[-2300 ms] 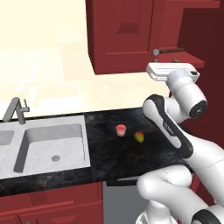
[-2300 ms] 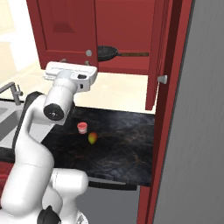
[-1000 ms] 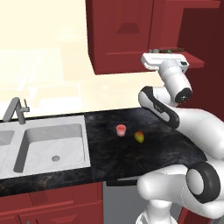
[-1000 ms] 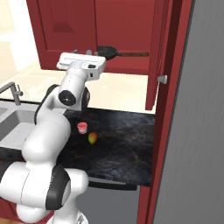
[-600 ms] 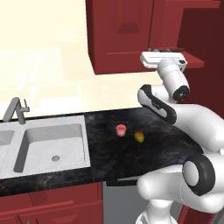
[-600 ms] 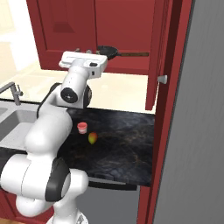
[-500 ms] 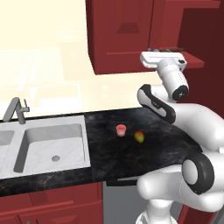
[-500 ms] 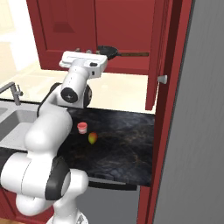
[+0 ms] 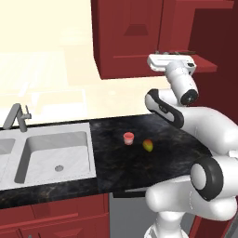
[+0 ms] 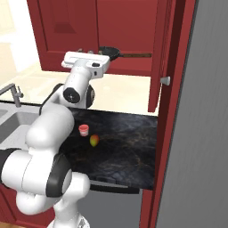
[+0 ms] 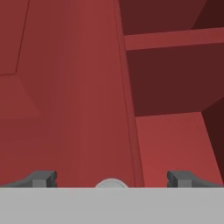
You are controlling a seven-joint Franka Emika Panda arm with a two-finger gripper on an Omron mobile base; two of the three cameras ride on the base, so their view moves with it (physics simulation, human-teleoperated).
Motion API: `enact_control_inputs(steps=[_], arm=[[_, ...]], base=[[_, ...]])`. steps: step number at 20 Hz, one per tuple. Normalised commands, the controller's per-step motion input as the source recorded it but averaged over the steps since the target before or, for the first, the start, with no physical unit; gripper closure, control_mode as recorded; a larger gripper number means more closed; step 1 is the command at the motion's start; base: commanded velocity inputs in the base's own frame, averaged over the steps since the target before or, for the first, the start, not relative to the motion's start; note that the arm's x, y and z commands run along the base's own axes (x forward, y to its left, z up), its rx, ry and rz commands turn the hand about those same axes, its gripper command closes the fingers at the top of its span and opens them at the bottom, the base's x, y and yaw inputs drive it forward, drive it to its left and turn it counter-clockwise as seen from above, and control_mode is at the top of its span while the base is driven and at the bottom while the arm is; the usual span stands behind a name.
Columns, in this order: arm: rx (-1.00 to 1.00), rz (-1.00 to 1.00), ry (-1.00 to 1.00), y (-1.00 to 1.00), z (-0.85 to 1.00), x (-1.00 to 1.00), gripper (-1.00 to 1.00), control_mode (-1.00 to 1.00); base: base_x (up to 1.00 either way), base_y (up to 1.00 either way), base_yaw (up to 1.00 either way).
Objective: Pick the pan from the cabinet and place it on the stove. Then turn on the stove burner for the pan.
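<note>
The gripper (image 11: 111, 179) is spread wide and holds nothing, raised to the height of the cabinet's (image 10: 133, 26) lowest shelf (image 10: 133, 69) and pointed at the closed door (image 11: 65, 87) on one side and the open bay on the other. A small silver knob (image 11: 111, 183) sits right between its fingertips (image 11: 43, 178). The pan (image 10: 110, 52) rests on that shelf just beyond and to the gripper's side, its wooden handle (image 10: 137, 55) stretching away toward the swung-open door (image 10: 160, 53). To my eye the reach is off: it should slide sideways into the open bay, clear of the door edge, then line up across the handle or rim before closing. Well below lies the counter (image 9: 153, 153) with a red cup (image 9: 128, 138) and a fruit (image 9: 148, 145).
</note>
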Motion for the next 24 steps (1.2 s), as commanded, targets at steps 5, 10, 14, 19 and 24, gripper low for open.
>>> enact_control_inputs(steps=[5,10,14,19,24], arm=[[0.00,0.00,0.00,0.00,-0.05,0.12,-1.00,-1.00],[0.00,0.00,0.00,-0.04,-0.12,0.10,-1.00,-1.00],[0.00,0.00,0.00,-0.02,-0.05,0.10,-1.00,-1.00],[0.00,0.00,0.00,0.02,0.00,0.17,-1.00,-1.00],[0.00,0.01,0.00,0.06,0.00,0.23,1.00,-1.00]], base=[[0.00,0.00,0.00],[0.00,0.00,0.00],[0.00,0.00,0.00],[0.00,0.00,0.00],[0.00,0.00,0.00]])
